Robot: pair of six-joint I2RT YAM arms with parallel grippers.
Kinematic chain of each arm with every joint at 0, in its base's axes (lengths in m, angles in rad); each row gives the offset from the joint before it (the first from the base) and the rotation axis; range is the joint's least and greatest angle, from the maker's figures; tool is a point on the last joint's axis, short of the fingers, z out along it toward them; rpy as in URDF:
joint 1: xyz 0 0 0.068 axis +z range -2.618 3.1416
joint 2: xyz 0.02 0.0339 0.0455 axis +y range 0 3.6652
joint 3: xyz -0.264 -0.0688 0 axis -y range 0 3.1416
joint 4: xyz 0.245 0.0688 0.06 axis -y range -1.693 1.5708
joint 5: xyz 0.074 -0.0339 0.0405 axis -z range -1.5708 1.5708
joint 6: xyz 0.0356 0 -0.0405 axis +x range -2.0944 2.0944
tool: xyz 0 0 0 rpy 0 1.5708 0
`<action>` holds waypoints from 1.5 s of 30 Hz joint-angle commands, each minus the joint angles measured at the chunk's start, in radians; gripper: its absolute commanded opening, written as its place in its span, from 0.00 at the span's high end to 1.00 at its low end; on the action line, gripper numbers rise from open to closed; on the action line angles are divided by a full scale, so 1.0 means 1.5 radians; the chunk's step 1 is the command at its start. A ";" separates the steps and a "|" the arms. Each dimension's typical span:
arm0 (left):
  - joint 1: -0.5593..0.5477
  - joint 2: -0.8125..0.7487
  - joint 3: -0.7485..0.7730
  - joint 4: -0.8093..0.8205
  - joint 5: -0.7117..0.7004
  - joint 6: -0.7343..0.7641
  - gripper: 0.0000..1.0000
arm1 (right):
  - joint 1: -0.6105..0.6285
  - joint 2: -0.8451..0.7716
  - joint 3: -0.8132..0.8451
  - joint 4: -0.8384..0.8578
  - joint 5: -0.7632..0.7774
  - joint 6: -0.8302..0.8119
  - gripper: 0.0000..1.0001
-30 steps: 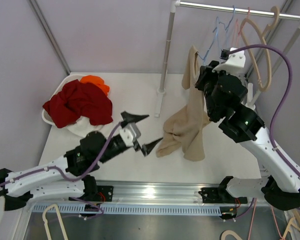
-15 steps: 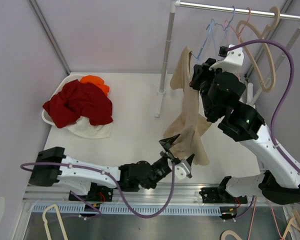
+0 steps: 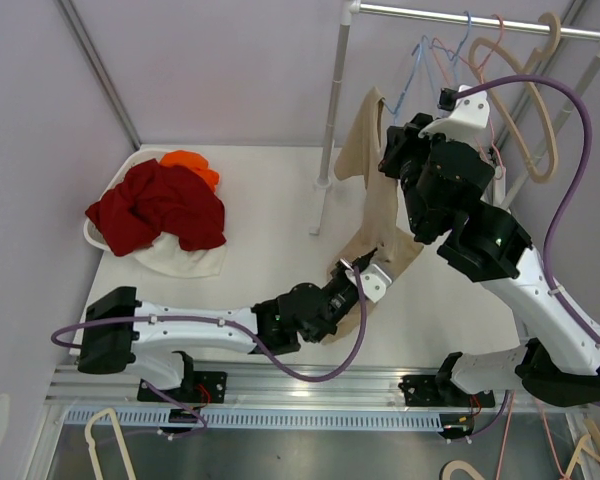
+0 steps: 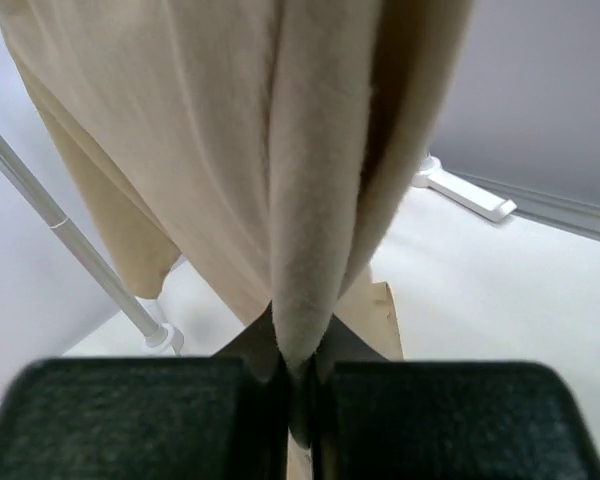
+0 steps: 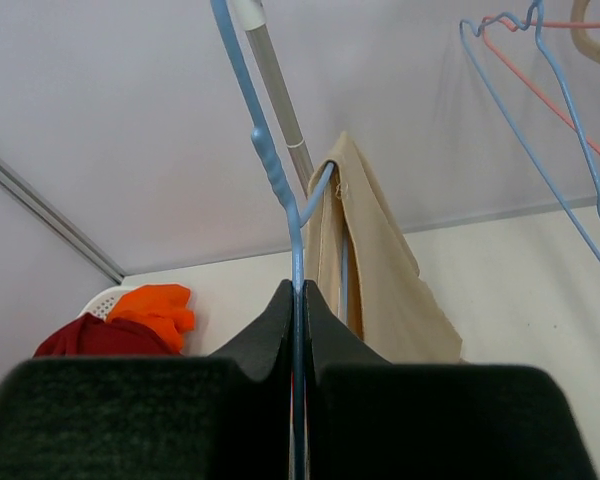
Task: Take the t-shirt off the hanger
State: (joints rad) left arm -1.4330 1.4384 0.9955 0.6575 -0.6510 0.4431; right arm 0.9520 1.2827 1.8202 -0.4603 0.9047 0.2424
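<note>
Left hand (image 4: 298, 352), lower centre of the overhead view: closed tight on a bunched fold of the one beige t-shirt's body. The garment hangs mid-frame above the surface (image 3: 270, 200), its collar still on the blue hanger (image 5: 278, 185). Right hand (image 5: 298, 300), upper right: clamped on that hanger's wire. Removal not done; judged early, with the pull-off remaining. Farther back, the rail (image 3: 480, 17) carries three other hangers: one blue, one pink, one tan.
</note>
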 commanded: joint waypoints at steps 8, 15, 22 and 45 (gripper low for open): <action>-0.119 -0.031 0.034 -0.018 -0.084 0.047 0.99 | 0.002 0.020 -0.019 0.244 0.071 -0.157 1.00; -0.241 -0.098 0.091 -0.040 -0.145 0.112 0.99 | -0.047 0.100 -0.006 0.275 0.052 -0.177 1.00; -0.326 -0.105 0.099 0.053 -0.201 0.225 0.99 | -0.067 0.136 -0.004 0.276 0.040 -0.169 1.00; -0.335 -0.013 -0.079 0.091 -0.154 -0.065 0.99 | -0.157 0.173 0.184 0.063 -0.076 -0.042 1.00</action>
State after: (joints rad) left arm -1.9331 1.3556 0.9001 0.7906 -1.0256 0.4896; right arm 0.7658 1.5314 2.0144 -0.4080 0.8352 0.1055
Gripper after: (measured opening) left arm 0.023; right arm 0.020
